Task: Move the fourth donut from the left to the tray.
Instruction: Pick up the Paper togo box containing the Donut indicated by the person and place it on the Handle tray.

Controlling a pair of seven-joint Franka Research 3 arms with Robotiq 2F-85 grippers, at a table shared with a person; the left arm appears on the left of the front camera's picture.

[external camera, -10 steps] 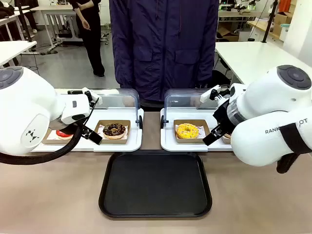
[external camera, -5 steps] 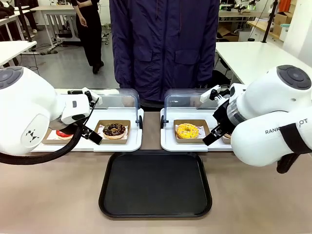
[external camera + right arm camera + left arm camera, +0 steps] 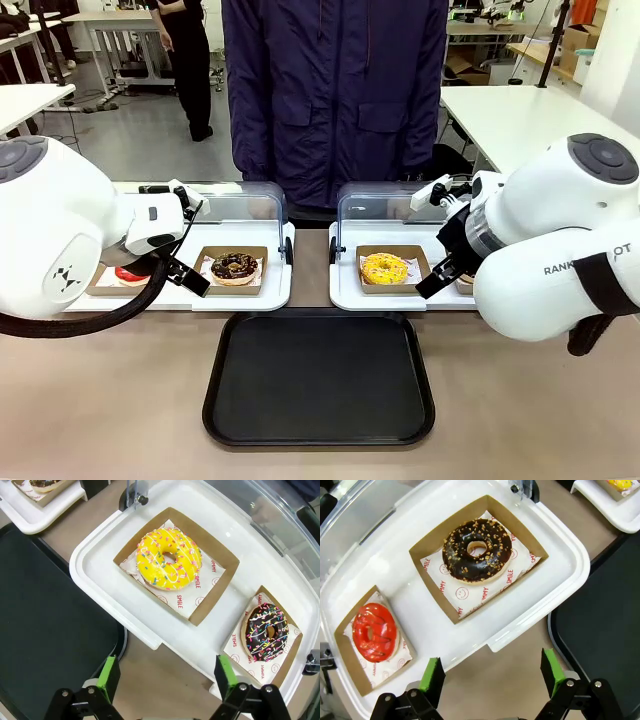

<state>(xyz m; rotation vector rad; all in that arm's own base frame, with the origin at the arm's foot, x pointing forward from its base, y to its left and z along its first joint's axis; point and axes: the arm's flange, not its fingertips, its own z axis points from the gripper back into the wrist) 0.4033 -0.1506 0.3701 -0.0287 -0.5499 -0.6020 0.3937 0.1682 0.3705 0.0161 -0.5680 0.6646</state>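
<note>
The fourth donut (image 3: pixel 269 630), chocolate-glazed with pale drizzle and coloured sprinkles, lies in a small brown cardboard holder at the right end of a white display tray (image 3: pixel 150 630). My right gripper (image 3: pixel 167 674) hovers open and empty over the table just in front of that display tray, with the donut ahead and to its right. The black tray (image 3: pixel 318 380) lies empty on the table between the arms, near the front edge. My left gripper (image 3: pixel 492 669) hangs open and empty in front of the other white display tray (image 3: pixel 530 615).
A yellow sprinkled donut (image 3: pixel 169 560) sits in its holder left of the fourth donut. The left display tray carries a chocolate donut with crumbs (image 3: pixel 477 550) and a red donut (image 3: pixel 374 632). Clear domed lids stand open behind both. A person in a dark jacket (image 3: pixel 335 90) stands at the far side.
</note>
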